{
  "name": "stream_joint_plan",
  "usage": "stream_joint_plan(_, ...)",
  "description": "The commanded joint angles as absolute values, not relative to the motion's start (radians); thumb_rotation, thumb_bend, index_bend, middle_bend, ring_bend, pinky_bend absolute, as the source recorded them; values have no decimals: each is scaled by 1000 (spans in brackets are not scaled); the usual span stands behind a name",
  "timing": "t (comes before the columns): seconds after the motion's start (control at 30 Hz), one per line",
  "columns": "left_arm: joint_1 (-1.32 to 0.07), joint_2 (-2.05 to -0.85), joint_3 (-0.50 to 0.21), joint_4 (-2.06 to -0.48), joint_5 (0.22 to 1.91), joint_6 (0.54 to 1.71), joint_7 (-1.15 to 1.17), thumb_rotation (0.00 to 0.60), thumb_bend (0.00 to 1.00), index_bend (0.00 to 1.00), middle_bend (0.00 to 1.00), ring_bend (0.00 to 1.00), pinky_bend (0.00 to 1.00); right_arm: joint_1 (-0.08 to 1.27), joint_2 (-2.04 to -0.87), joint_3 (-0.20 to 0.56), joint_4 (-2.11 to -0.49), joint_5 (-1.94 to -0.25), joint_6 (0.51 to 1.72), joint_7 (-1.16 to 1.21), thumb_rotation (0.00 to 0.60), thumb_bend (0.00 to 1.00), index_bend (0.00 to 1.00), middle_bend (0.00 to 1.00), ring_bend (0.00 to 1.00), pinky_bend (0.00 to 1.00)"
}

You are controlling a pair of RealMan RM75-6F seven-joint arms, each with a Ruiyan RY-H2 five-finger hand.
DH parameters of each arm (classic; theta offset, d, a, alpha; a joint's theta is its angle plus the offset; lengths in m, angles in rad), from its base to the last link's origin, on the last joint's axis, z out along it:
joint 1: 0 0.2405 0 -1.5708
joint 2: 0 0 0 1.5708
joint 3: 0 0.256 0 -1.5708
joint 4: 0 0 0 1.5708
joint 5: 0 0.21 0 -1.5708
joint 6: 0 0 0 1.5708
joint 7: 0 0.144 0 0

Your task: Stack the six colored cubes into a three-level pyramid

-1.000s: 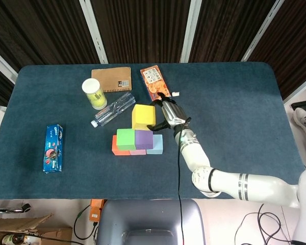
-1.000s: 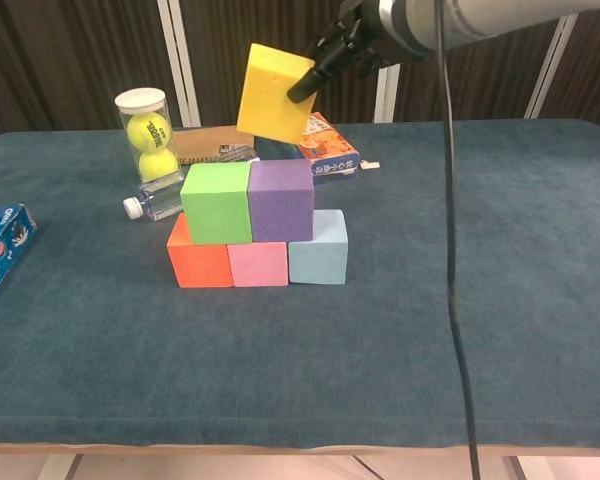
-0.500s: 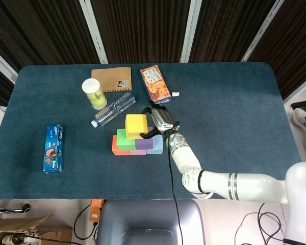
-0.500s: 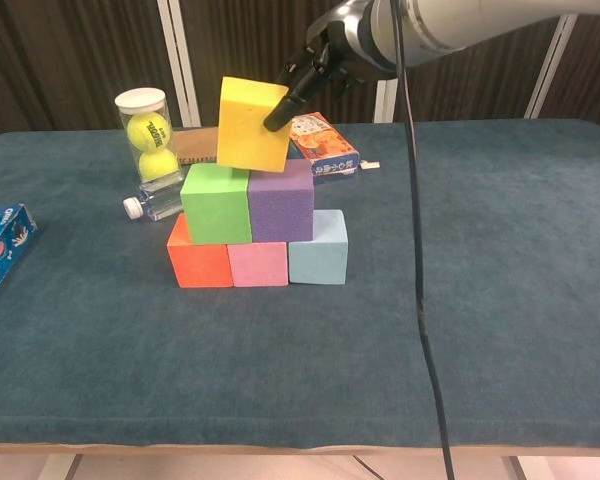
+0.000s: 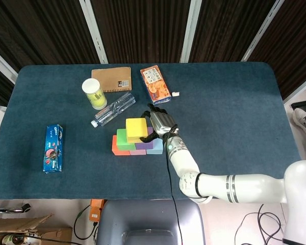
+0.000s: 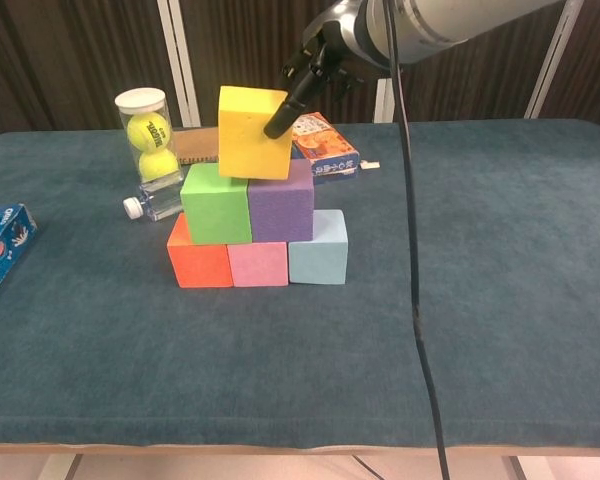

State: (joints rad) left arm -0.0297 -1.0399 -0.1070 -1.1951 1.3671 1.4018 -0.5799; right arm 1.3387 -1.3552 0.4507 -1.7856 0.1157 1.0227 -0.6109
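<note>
- Right hand (image 6: 310, 75) grips the yellow cube (image 6: 253, 132), dark thumb (image 6: 278, 124) against its front face; also seen in head view (image 5: 160, 122).
- Yellow cube is held slightly tilted just above the green cube (image 6: 216, 203) and purple cube (image 6: 280, 201), straddling their seam.
- Second level rests on the bottom row: orange cube (image 6: 198, 264), pink cube (image 6: 258, 264), light blue cube (image 6: 318, 258), all touching side by side.
- Stack stands on the blue table (image 6: 500, 250).
- Behind the stack: tennis ball tube (image 6: 145, 133), plastic bottle (image 5: 112, 108), brown notebook (image 5: 112, 79), orange snack box (image 5: 155, 84).
- Blue biscuit pack (image 5: 53, 148) lies well apart at the left.
- Left hand appears in neither view.
</note>
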Motion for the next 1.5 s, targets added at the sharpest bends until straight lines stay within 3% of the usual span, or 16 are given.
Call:
stream_joint_plan(0.03, -30, -1042, -107, -1192, 1368, 1400, -583, 462, 46, 212, 182, 64, 51, 1346, -1357, 450, -1787, 120, 1032, -618, 600, 171, 465, 0, 0, 0)
stream_joint_plan(1.27, -34, -1052, -110, -1175, 1376, 1389, -605, 465, 47, 211, 182, 63, 51, 1375, -1396, 458, -1778, 154, 1083, -686, 600, 172, 441, 0, 0, 0)
stream_joint_plan(1.5, -34, -1053, -109, -1172, 1378, 1387, -608, 467, 47, 211, 183, 64, 51, 1375, -1404, 458, -1773, 153, 1086, -692, 600, 172, 358, 0, 0, 0)
